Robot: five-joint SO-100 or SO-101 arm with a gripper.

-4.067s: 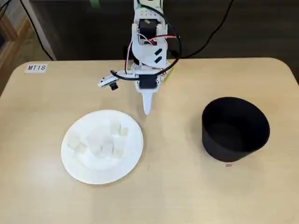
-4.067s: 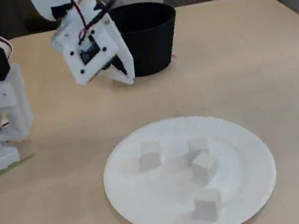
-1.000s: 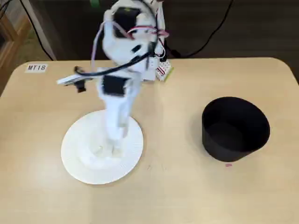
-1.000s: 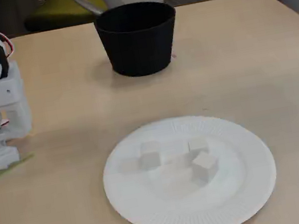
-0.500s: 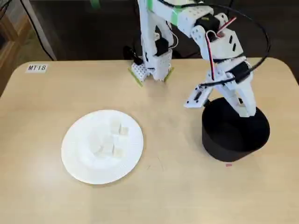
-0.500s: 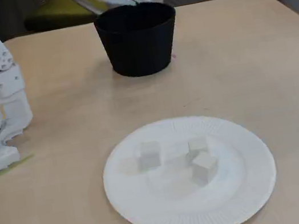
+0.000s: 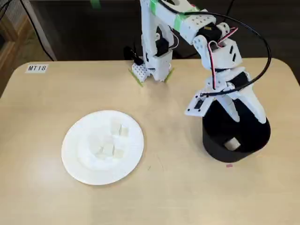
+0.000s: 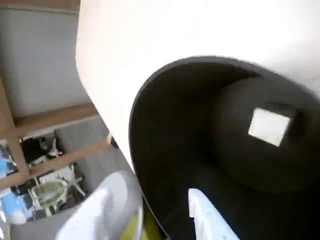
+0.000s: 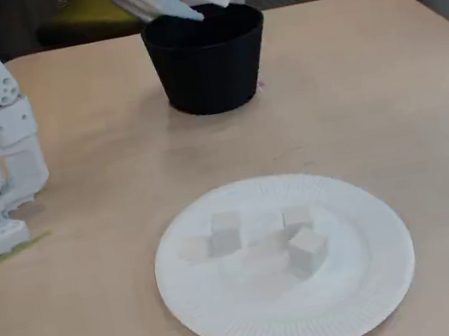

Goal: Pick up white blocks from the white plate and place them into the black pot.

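My gripper [image 7: 243,115] hangs spread and empty over the black pot [image 7: 211,140] at the worktop's right, arm reaching out and bent downward. One white block [image 7: 231,144] lies inside. The rest sit on the white plate [image 7: 75,161], left. They look light, rigid; I'd pinch two flat opposite faces.

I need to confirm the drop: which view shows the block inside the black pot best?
The wrist view: the block lies unobstructed on the black pot floor. A fixed view from above shows it small beneath the open tool; the low fixed view's pot wall hides it.
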